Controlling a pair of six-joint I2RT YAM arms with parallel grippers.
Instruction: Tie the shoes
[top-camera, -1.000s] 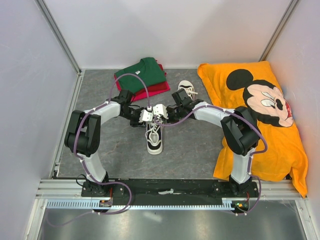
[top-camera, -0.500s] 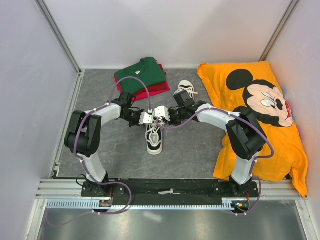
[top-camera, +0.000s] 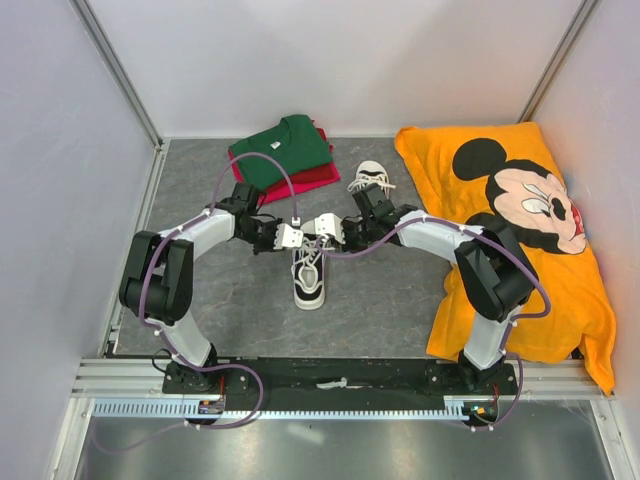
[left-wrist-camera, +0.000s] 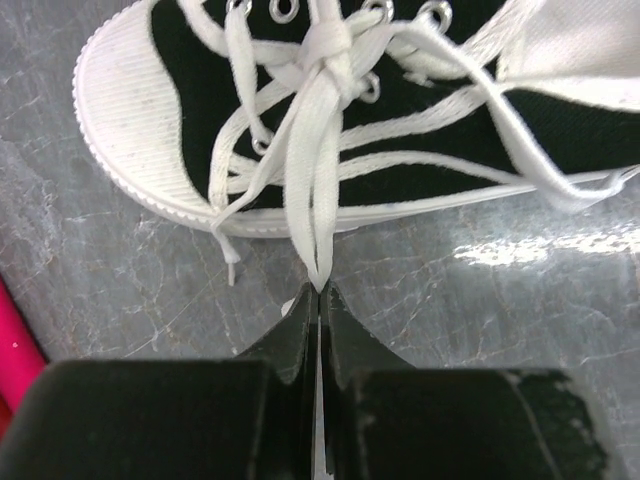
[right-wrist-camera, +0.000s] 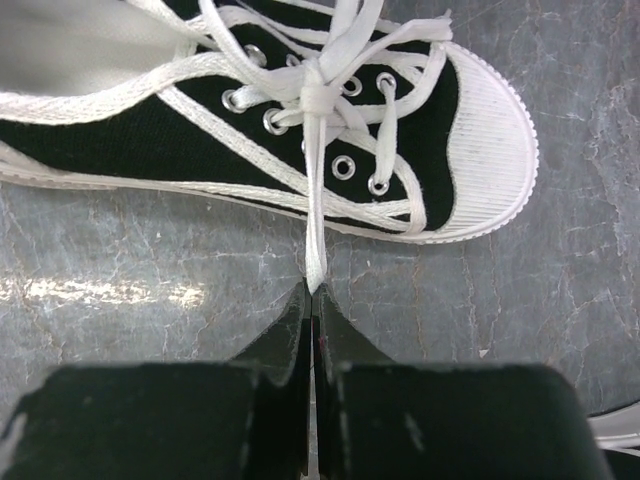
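Left gripper (left-wrist-camera: 318, 292) is clamped tight on a doubled lace loop (left-wrist-camera: 312, 200). The right gripper (right-wrist-camera: 311, 290) is squeezed together on a doubled lace loop (right-wrist-camera: 316, 200). Both laces run taut up to the knot on the near shoe (top-camera: 308, 280), which sits mid-tabletop (top-camera: 200, 300) between the arms. Further back there's the other shoe (top-camera: 372, 177), near a folded green shirt (top-camera: 283, 148).
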